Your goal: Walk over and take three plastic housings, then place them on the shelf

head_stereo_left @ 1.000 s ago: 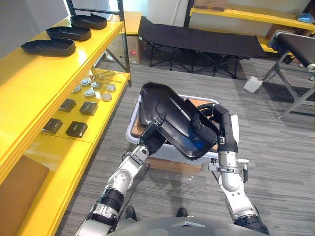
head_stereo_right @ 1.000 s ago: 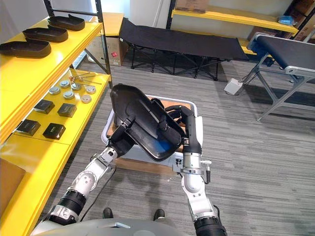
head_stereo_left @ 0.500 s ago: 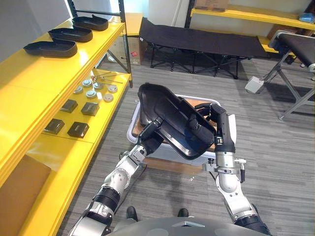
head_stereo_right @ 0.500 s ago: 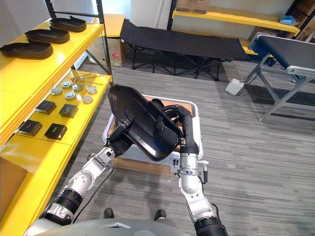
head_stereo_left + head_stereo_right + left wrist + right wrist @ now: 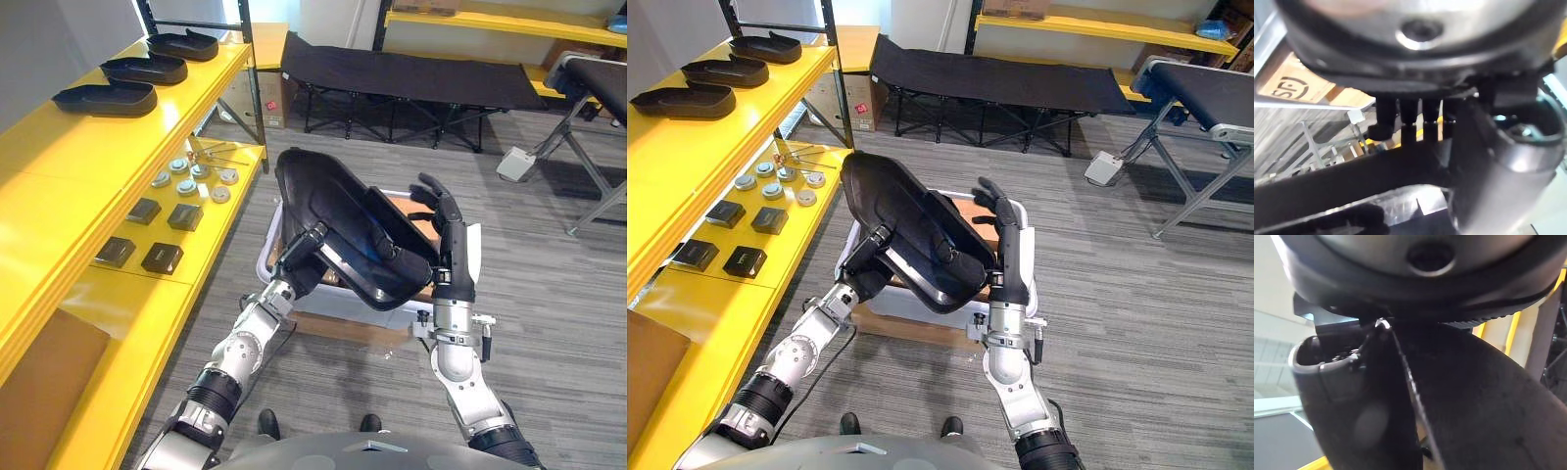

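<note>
Your left hand [image 5: 306, 257] is curled round the lower edge of the housing [image 5: 343, 230]; the left wrist view shows its fingers [image 5: 1409, 117] hooked over the black rim with the thumb on the other side. The housing is tilted steeply, hollow side up toward the head camera, with its rounded end highest. It hangs over the white bin [image 5: 265, 259] on the grey floor and is clear of the bin's rim. Your right hand [image 5: 453, 245] stands upright at the housing's lower right end with its fingers half bent and fanned apart, gripping nothing. Its palm faces the housing, and the right wrist view shows the black shell very close to it, but you cannot tell from these views whether the two touch. To your left is the yellow shelf [image 5: 88, 157]. A row of housings [image 5: 143, 69] lies on its top level, three of them, hollow side up and apart from one another. On the level below sit small black boxes [image 5: 162, 258] and round metal discs [image 5: 201, 178]. A black cot [image 5: 411, 73] stands beyond the bin.
</note>
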Tool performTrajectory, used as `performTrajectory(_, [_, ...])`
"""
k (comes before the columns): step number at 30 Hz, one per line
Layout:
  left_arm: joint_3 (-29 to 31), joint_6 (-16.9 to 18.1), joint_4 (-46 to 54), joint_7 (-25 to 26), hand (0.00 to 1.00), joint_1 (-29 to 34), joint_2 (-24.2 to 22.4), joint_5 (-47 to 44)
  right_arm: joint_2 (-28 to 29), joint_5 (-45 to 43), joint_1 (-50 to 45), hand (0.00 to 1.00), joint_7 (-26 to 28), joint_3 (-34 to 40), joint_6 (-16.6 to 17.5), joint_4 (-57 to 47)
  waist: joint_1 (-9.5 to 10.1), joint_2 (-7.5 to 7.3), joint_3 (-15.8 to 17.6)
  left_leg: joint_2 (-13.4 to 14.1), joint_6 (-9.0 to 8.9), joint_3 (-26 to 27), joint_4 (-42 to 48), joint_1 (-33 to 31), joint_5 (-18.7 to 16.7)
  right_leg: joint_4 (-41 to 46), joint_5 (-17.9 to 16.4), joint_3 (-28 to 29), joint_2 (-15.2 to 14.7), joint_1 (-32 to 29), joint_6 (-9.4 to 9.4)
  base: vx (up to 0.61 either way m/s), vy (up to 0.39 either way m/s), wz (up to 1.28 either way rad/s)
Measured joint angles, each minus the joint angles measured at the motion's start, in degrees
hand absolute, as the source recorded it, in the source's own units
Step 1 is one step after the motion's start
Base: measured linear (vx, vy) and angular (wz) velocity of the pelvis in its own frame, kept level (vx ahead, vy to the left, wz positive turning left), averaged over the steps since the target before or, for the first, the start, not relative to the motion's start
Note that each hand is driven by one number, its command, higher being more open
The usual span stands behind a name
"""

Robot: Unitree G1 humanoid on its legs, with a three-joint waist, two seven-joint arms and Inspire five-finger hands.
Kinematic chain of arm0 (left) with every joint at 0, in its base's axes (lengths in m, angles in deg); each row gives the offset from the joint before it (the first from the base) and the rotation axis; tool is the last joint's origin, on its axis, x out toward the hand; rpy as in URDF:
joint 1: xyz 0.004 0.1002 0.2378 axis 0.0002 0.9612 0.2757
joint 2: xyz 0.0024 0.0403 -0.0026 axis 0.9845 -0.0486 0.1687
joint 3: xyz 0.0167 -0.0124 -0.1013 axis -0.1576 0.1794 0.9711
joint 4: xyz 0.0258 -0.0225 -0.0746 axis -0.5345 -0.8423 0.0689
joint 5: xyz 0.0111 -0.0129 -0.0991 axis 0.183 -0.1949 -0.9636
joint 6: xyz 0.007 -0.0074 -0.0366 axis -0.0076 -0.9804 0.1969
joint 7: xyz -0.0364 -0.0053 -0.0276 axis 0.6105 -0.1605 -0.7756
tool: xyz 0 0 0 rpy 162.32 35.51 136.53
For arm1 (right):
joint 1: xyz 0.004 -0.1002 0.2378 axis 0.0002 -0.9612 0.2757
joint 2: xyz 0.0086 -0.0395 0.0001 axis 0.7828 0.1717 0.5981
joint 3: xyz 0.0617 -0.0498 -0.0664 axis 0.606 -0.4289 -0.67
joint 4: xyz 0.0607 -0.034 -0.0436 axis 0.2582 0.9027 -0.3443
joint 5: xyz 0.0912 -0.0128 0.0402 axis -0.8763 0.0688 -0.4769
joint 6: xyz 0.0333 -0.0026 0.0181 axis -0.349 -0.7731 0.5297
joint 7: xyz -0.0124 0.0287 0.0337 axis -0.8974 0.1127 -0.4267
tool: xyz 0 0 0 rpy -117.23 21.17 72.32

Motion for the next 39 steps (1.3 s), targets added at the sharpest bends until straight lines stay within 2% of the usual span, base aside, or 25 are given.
performTrajectory(3, [0.57,0.89,2.33,4.44,0.0,0.15,-0.18,5.17,0.29,-1.25,0.0,1.0,0.21,-0.72,-3.1,-0.04,0.37,0.0,0.0,-0.04,0.18,-0.01,0.01,0.02,0.13,0.01,-0.01,-0.02,0.04,0.0,0.0,0.0,0.0,0.0])
performTrajectory(5, [2.96,1.41,6.03,9.51,0.0,1.48,-1.05,13.92,0.86,-1.87,0.0,1.0,1.19,-2.43,-5.84,-0.04,0.43,0.0,0.0,-0.06,0.16,-0.01,0.01,0.05,0.12,0.01,-0.03,-0.02,0.05,0.0,-0.01,0.0,0.0,0.0])
performTrajectory(9, [6.78,3.57,8.72,17.47,0.0,4.19,-2.48,29.2,2.43,-1.87,0.05,1.0,3.07,-4.72,-7.91,-0.97,0.52,0.06,-0.04,-0.07,0.11,-0.25,0.0,0.12,0.08,0.01,-0.14,-0.26,0.11,0.12,-0.1,0.0,0.0,0.0])
performTrajectory(10, [8.95,3.92,8.72,22.05,0.0,5.22,-3.4,35.87,3.04,-1.87,0.05,1.0,3.53,-5.76,-8.68,-2.19,0.63,0.07,-0.04,-0.07,0.11,-0.29,0.0,0.12,0.08,0.01,-0.15,-0.3,0.12,0.13,-0.1,0.0,0.0,0.0])
performTrajectory(13, [12.49,5.69,8.71,29.67,0.0,7.37,-3.64,44.7,3.84,-1.93,0.07,1.0,3.77,-6.03,-9.16,-2.7,0.74,0.06,-0.05,-0.13,0.11,-0.42,0.0,0.11,0.08,0.03,-0.19,-0.44,0.08,0.18,-0.12,0.0,0.008,0.01])
performTrajectory(14, [14.89,7.65,8.72,34.27,0.0,8.84,-3.73,48.86,4.31,-2.1,-0.03,1.0,3.6,-5.96,-10.18,-2.63,0.76,0.06,-0.05,-0.19,0.12,-0.52,0.0,0.1,0.08,0.06,-0.2,-0.5,0.05,0.22,-0.13,0.01,0.02,0.03])
performTrajectory(18, [20.6,12.29,9.23,44.07,0.0,9.39,-4.54,54.01,4.44,-2.21,-0.71,1.0,2.02,-5.84,-11.81,-2.42,1.04,0.07,-0.05,-0.42,0.03,-1.19,-0.01,0.09,0.02,0.3,-0.38,-1.31,-0.12,0.37,-0.28,0.0,0.02,0.1])
performTrajectory(23, [21.8,16.19,14.59,50.78,0.0,10.63,-5.21,59.38,4.76,-2.3,-1.86,1.0,0.71,-5.66,-11.83,-1.83,0.99,0.09,-0.17,-0.79,0.03,-1.57,-0.03,0.11,-0.04,0.3,-0.68,-1.79,-0.2,0.67,-0.53,0.0,0.019,0.05])
performTrajectory(26, [21.33,18.53,15.08,51.68,0.0,10.89,-5.66,60.75,4.82,-3.36,-2.69,1.0,0.54,-5.6,-11.83,-1.23,0.84,0.27,-0.28,-0.88,0.05,-1.52,-0.04,0.11,-0.04,0.29,-0.69,-1.75,-0.27,0.63,-0.53,0.0,0.0,0.0])
performTrajectory(29, [21.0,20.09,15.08,50.2,0.0,11.21,-5.74,60.0,4.84,-5.24,-2.8,1.0,1.9,-5.03,-11.83,-0.21,0.7,0.34,-0.34,-0.83,0.05,-1.43,-0.13,0.12,-0.04,0.18,-0.71,-1.67,-0.24,0.57,-0.55,0.0,0.0,0.0])
performTrajectory(32, [20.7,22.08,16.12,44.76,0.0,12.19,-5.77,58.93,4.83,-9.67,-4.1,1.0,5.1,-3.45,-12.44,0.09,0.8,0.5,-0.43,-0.78,0.04,-1.09,-0.12,0.11,-0.09,0.02,-0.73,-1.34,-0.22,0.38,-0.59,0.01,0.019,-0.06])
performTrajectory(34, [20.11,22.79,20.96,40.32,0.0,15.7,-5.57,57.41,4.88,-11.37,-5.82,1.0,6.31,-0.82,-12.81,0.1,0.75,0.78,-0.56,-0.8,-0.02,-0.58,-0.02,0.11,-0.31,0.03,-0.72,-0.79,-0.25,0.1,-0.58,0.01,0.008,-0.11])
performTrajectory(39, [20.04,23.68,26.55,34.02,0.0,20.54,-4.48,56.82,4.92,-13.88,-8.73,1.0,6.63,7.79,-13.09,0.06,0.73,1.8,-1.12,-0.79,0.0,-0.24,0.0,0.14,-0.38,0.05,-0.53,-0.36,-0.25,0.14,-0.24,0.02,0.007,-0.05])
